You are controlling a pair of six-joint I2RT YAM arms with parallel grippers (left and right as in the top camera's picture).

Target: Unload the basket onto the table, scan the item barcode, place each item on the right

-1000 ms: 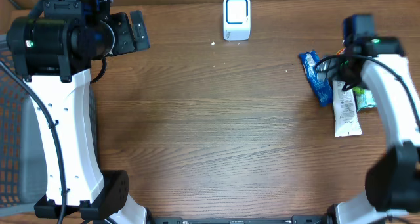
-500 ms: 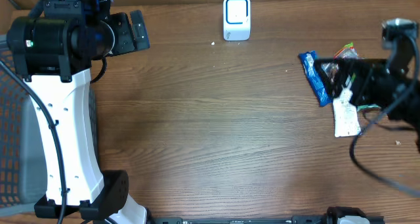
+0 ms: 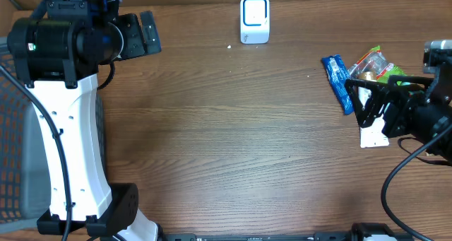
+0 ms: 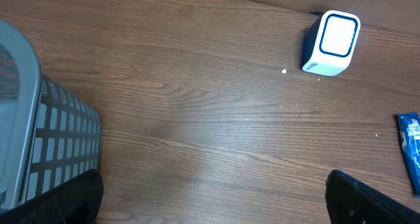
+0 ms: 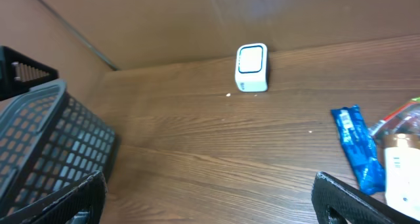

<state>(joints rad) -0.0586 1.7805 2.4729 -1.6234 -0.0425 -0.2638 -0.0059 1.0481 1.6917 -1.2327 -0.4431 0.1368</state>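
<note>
Pickup comes first: your right claw (image 3: pixel 361 104), spread and empty, hovers by the blue packet (image 3: pixel 338 92) at right, so lower, pinch it, then carry it to the far scanner (image 3: pixel 254 19).

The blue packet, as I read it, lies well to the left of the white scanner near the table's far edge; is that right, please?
Not quite: the blue packet lies well to the right of the white scanner, not the left; the scanner does stand near the far edge of the table. The overhead view shows this.
</note>
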